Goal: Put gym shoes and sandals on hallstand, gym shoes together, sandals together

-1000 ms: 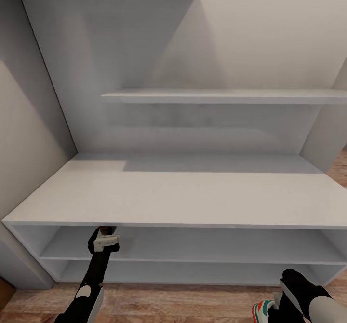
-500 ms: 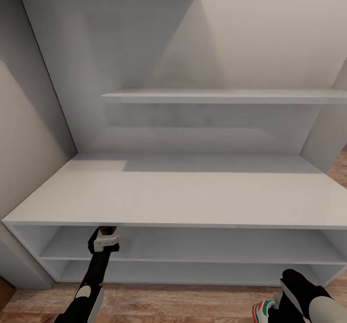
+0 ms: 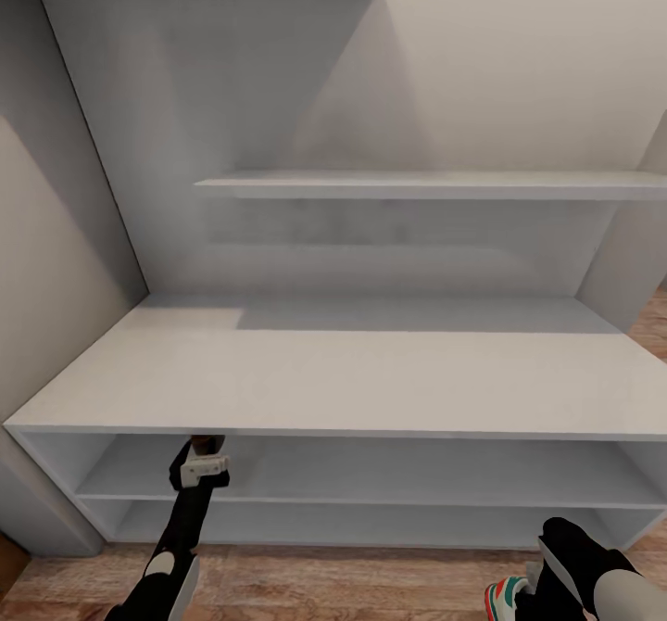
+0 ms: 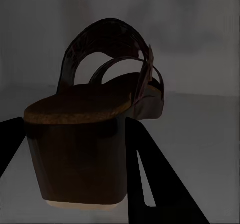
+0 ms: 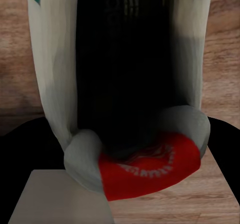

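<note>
Reaching under the top of the hallstand (image 3: 371, 371) at the lower left of the head view, the left gripper (image 4: 75, 159) is clamping a brown sandal (image 4: 100, 119) by its heel, fingers (image 4: 155, 179) flanking it. At the lower right, the right gripper (image 3: 542, 584) is holding a gym shoe (image 5: 125, 83) above the corridor floor (image 3: 352, 584).

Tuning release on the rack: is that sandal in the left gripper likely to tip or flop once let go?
The sandal probably won't flop: its thick block heel and sole look rigid; only the thin straps might flex. Tipping seems possible, since the heel is tall against its base. It sits between the left gripper fingers over the hallstand shelf; whether the sole touches it is unclear.
</note>
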Available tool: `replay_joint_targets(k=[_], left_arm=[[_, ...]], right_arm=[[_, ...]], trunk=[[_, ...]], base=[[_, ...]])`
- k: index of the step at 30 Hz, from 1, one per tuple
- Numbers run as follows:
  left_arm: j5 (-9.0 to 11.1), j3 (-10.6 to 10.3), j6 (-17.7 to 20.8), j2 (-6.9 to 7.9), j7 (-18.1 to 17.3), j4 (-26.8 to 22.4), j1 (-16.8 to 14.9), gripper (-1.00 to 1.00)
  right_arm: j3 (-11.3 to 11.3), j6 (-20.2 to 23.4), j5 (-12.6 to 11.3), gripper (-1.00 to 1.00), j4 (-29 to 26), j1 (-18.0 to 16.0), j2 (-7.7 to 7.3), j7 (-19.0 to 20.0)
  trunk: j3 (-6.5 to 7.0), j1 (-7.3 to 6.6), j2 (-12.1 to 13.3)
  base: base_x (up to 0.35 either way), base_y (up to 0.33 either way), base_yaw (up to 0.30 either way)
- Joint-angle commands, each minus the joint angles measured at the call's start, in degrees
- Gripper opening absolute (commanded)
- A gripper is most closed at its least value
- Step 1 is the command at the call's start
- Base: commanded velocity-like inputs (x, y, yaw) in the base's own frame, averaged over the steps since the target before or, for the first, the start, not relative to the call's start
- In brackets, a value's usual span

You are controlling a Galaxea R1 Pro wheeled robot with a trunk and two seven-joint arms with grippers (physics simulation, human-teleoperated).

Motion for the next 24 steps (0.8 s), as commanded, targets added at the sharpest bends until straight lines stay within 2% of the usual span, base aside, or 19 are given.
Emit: replay_joint_targets(k=[1,24], left_arm=[[0.0,0.0,0.0,0.05,0.0,0.1,0.0,-1.0],[0.0,0.0,0.0,0.27,0.0,0.6,0.0,-1.0]], right_arm=[[0.0,0.0,0.0,-1.0,0.0,0.0,0.0,0.0],[0.0,0.0,0.0,-1.0,0.0,0.0,0.01,0.0]], trunk=[[0.0,0.0,0.0],[0.0,0.0,0.0]], base=[[0.0,0.0,0.0],[0.001,0.0,0.0]])
